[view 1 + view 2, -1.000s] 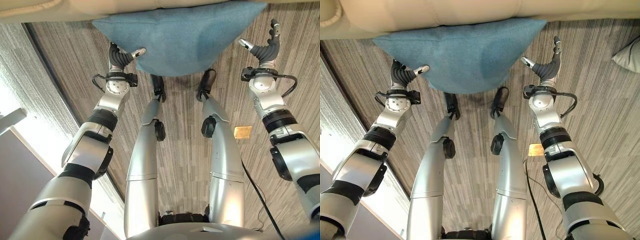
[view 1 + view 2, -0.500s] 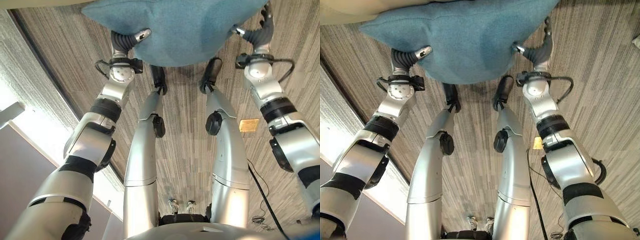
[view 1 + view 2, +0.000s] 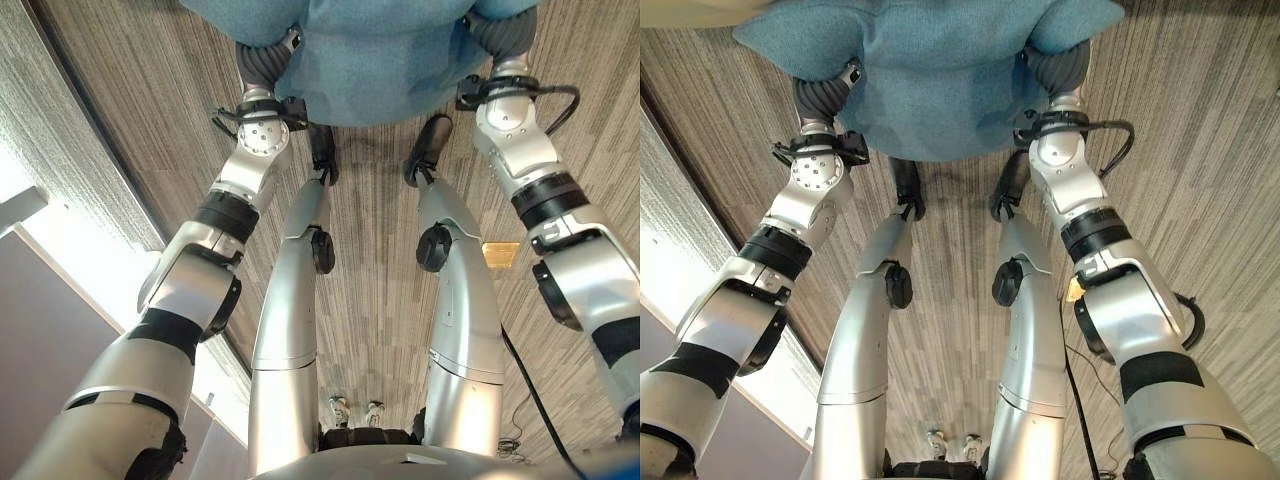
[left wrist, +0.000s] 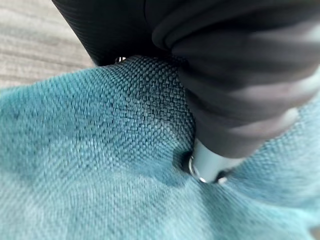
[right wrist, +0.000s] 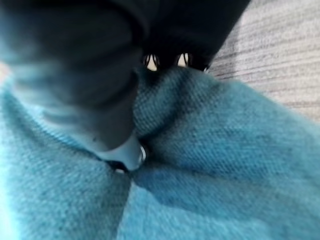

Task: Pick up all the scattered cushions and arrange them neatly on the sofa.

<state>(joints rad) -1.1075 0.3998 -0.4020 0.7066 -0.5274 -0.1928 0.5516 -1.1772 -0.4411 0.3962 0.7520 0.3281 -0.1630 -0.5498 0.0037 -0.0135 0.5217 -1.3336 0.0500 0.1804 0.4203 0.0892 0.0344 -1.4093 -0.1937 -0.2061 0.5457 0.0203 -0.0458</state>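
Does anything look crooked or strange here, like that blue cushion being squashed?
Yes, slightly. The blue cushion is clamped between the left hand and right hand, one at each side, and its fabric puckers where the hands dig in. The wrist views show deep dents around the thumbs. Nothing looks torn or spilled on the striped carpet.

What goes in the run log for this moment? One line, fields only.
object: teal cushion | left hand: pinching cushion | right hand: pinching cushion | under: wood-grain floor
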